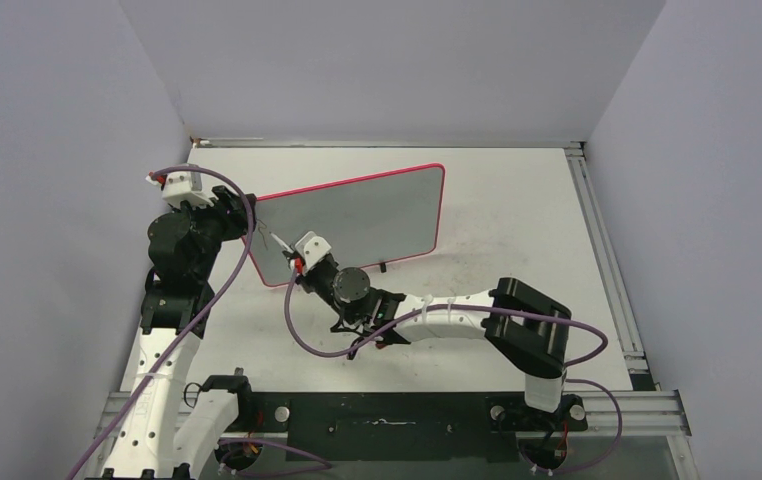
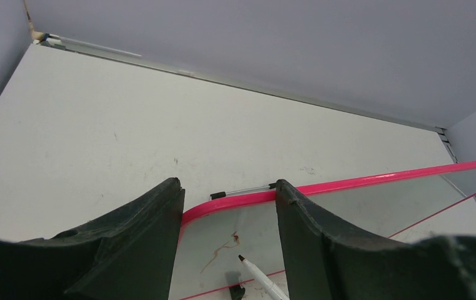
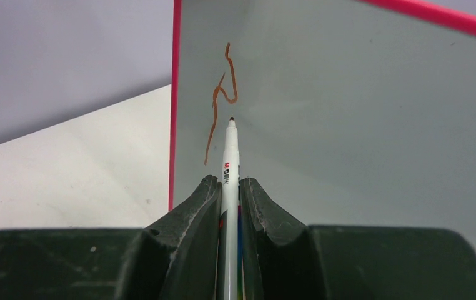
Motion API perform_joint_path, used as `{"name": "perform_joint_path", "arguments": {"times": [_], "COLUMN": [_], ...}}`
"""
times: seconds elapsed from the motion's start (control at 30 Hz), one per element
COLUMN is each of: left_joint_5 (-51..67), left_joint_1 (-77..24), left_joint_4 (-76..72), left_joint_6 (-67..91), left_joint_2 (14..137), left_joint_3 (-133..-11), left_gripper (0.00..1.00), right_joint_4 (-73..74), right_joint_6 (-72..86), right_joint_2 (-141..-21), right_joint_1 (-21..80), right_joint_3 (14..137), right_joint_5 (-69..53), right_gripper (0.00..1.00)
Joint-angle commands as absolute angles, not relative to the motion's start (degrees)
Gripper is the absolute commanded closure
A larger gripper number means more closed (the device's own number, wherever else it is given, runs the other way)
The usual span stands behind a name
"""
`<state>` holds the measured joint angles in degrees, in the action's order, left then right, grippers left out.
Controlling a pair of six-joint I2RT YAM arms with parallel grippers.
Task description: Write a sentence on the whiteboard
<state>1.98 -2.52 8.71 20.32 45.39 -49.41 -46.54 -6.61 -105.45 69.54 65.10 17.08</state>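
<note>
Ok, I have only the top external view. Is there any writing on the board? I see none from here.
Observer: Yes. The right wrist view shows one thin brown-orange squiggle near the left rim of the board. It is not a full word.
Operator: Does the right gripper really hold a marker?
Observer: Yes. The right gripper is shut on a white marker. The cap is off and the tip points at the board just below the squiggle.
Operator: Is the left gripper gripping the board?
Observer: The left wrist view shows the left gripper open, with its fingers on either side of the rim near a corner. I cannot tell if they touch it.
</note>
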Motion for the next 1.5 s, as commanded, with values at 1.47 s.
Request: {"name": "perform_joint_path", "arguments": {"times": [1.47], "left_joint_5": [2.11], "left_joint_1": [-3.25], "left_joint_4": [10.46], "left_joint_6": [18.54], "left_joint_2": [45.62], "left_joint_3": [-49.31], "left_gripper": [0.47], "right_joint_4": [-47.51], "right_joint_6": [-7.45], "right_joint_2": [-105.92], "right_joint_1": [69.07], "right_joint_3": [68.29], "right_joint_5": [21.20], "right_gripper": [0.95]}}
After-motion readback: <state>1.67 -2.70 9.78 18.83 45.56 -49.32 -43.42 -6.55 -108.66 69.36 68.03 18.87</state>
